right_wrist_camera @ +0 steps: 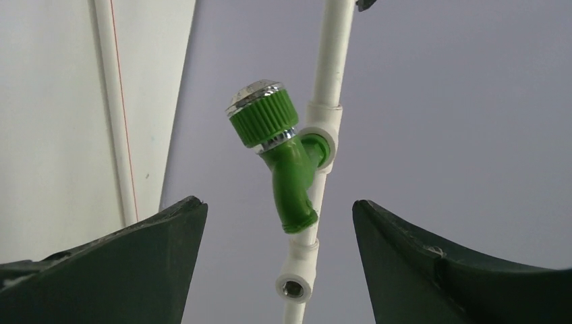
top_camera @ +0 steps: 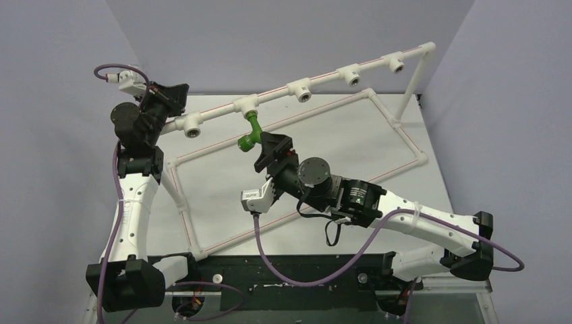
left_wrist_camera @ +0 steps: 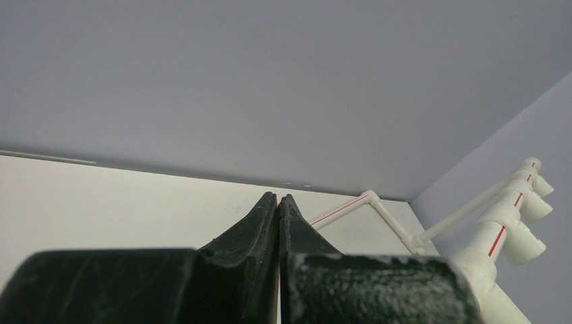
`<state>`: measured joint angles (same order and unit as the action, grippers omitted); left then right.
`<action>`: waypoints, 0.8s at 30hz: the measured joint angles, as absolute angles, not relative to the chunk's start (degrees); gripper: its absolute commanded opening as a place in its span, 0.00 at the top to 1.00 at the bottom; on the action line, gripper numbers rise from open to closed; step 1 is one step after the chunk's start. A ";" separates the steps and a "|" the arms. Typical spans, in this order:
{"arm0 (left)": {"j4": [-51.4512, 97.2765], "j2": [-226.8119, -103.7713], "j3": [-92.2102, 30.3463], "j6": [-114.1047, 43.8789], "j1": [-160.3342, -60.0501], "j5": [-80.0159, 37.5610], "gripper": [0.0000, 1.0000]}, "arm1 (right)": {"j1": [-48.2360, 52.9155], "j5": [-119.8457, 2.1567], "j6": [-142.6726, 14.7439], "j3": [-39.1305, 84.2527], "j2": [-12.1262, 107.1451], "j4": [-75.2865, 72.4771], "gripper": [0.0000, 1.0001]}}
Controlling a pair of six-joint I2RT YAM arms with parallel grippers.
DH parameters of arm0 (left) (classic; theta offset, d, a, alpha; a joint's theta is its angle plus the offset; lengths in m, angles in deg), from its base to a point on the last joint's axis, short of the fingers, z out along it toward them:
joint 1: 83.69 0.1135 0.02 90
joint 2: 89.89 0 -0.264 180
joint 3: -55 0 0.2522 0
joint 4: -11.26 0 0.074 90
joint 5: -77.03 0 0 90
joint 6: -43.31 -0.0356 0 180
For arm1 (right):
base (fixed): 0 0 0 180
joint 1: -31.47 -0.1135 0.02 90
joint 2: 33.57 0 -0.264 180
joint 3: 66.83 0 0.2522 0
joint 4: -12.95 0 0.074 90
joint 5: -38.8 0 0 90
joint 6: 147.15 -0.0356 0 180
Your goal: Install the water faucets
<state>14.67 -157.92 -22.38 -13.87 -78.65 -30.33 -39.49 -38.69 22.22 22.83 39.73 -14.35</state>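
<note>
White table (top_camera: pixel 351 145) | green faucet (right_wrist_camera: pixel 287 162) in pipe rail tee (right_wrist_camera: pixel 325 125) | right gripper (top_camera: pixel 275 143) spread beside it | left gripper (left_wrist_camera: pixel 278 198) pressed together

Left tool (left_wrist_camera: pixel 278 198) pinched closed; right tool (right_wrist_camera: pixel 276 201) spread wide.

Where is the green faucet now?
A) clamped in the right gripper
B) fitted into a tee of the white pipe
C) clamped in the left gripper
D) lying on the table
B: the green faucet sits in a tee of the white pipe, with the right gripper open and clear of it.
</note>
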 measured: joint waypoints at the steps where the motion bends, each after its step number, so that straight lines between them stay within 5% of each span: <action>1: 14.65 -157.92 -22.38 -13.87 -78.65 -30.33 1.00 | -39.51 -37.31 24.39 22.04 40.36 -13.48 0.19; 13: 14.62 -157.96 -22.38 -13.85 -78.65 -30.35 1.00 | -39.49 -29.55 41.61 17.99 46.30 0.10 0.24; 24: 14.51 -158.00 -22.38 -13.77 -78.65 -30.40 1.00 | -37.70 -28.20 44.41 18.02 50.44 5.19 0.50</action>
<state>14.51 -158.00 -22.38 -13.77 -78.65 -30.40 -37.70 -28.20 44.41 18.02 50.44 5.19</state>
